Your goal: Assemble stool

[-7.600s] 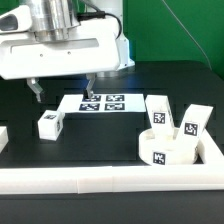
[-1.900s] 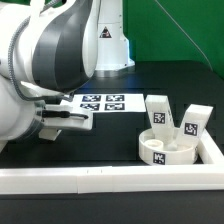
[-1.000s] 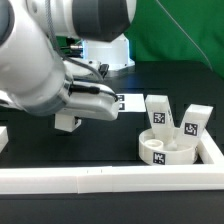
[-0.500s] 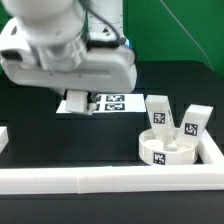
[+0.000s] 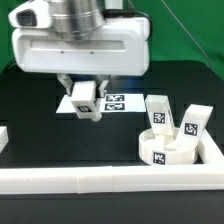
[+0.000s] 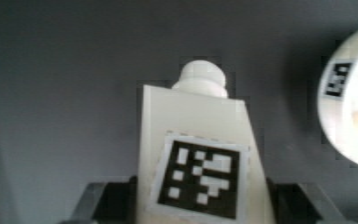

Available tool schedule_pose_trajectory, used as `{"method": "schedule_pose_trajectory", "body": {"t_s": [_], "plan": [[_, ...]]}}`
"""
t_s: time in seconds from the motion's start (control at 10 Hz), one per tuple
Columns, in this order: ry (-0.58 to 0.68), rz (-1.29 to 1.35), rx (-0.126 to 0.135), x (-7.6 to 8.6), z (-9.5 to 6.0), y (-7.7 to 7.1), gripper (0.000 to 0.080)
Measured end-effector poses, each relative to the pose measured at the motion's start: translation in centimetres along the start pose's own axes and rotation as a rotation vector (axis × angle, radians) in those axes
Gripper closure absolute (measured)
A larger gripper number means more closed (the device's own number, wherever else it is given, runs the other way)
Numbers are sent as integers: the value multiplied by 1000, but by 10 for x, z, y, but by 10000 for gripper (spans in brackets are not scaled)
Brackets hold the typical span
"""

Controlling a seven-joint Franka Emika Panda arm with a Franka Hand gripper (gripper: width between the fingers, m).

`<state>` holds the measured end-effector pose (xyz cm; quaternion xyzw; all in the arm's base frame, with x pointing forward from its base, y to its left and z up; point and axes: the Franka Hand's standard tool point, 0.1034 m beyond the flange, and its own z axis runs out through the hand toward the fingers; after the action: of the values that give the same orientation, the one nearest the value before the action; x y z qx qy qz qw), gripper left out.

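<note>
one leg (image 5: 82,97) pinched in gripper (image 5: 84,101), lifted above table (image 5: 40,150)

My gripper (image 6: 197,196) is clamped on a white stool leg (image 6: 201,140), one dark finger (image 6: 105,200) pressing each side of it. The leg's facing side carries a black-and-white square tag (image 6: 201,178). A rounded peg (image 6: 201,76) caps the leg's far end, at twelve o'clock from the tag. At three o'clock from the leg, apart from it, curves the white seat disc (image 6: 350,100), partly cropped. Dark table (image 6: 51,90) lies beneath.
</note>
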<state>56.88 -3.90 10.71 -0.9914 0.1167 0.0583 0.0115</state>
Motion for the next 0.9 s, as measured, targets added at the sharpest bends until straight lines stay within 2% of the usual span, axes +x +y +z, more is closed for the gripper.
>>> {"method": "schedule_pose_trajectory", "body": {"t_s": [0.2, 0.3, 0.5, 0.6, 0.7, 0.8, 0.9], "plan": [[172, -21, 6, 8, -8, -22, 475], [228, -22, 5, 7, -5, -21, 475], [223, -21, 4, 6, -4, -20, 475], [216, -43, -9, 5, -3, -22, 475], [197, -131, -57, 6, -5, -34, 475], [168, -181, -88, 7, -7, -48, 475], [187, -170, -68, 12, -8, -55, 475]]}}
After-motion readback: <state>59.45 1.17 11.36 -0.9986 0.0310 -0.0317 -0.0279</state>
